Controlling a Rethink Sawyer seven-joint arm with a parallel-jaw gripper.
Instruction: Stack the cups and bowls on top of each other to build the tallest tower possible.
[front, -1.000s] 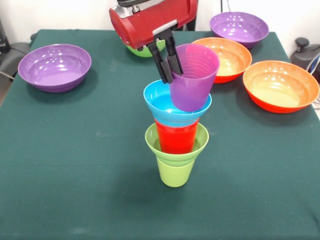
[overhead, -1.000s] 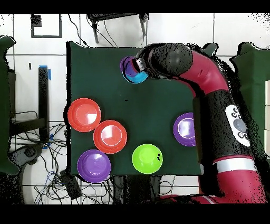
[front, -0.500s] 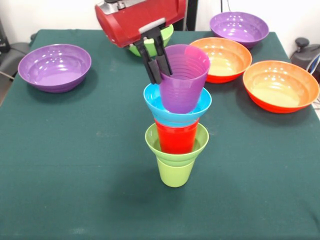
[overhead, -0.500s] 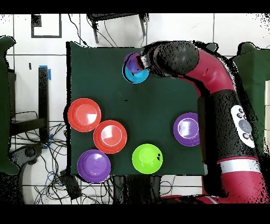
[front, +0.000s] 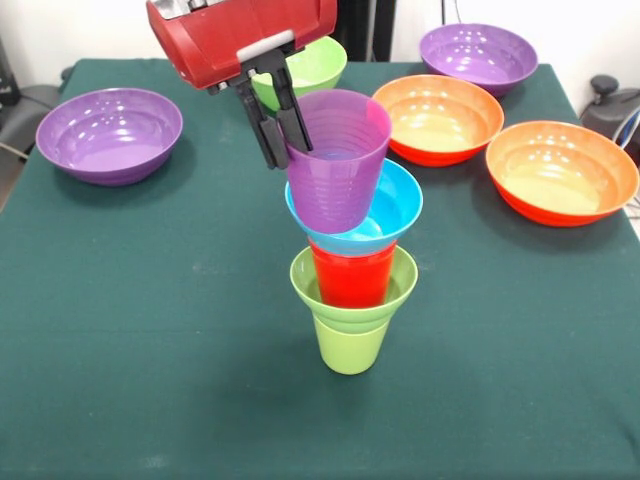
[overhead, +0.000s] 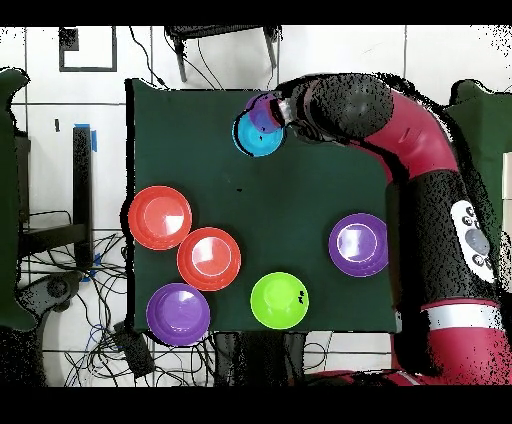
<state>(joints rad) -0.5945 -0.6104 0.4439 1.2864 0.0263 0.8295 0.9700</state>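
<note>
The tower stands mid-table: lime-green cup (front: 350, 345), small lime-green bowl (front: 398, 285), red cup (front: 352, 275), and small blue bowl (front: 390, 205) on top. My gripper (front: 285, 150) is shut on the left rim of the translucent purple cup (front: 335, 160), one finger inside and one outside. It holds the cup upright over the left part of the blue bowl; I cannot tell whether they touch. In the overhead view the purple cup (overhead: 262, 113) overlaps the far edge of the blue bowl (overhead: 257, 140), beside the gripper (overhead: 277, 110).
A medium lime-green bowl (front: 318, 62) sits behind the gripper. Wide purple bowls sit at the far left (front: 110, 135) and the far right (front: 478, 57). Two wide orange bowls (front: 445, 118) (front: 562, 170) sit at the right. The red arm (overhead: 420, 170) crosses the table's right side in the overhead view.
My gripper has carried the purple cup leftward in the front view, from the right side of the blue bowl to its left side. The tower stays in place.
</note>
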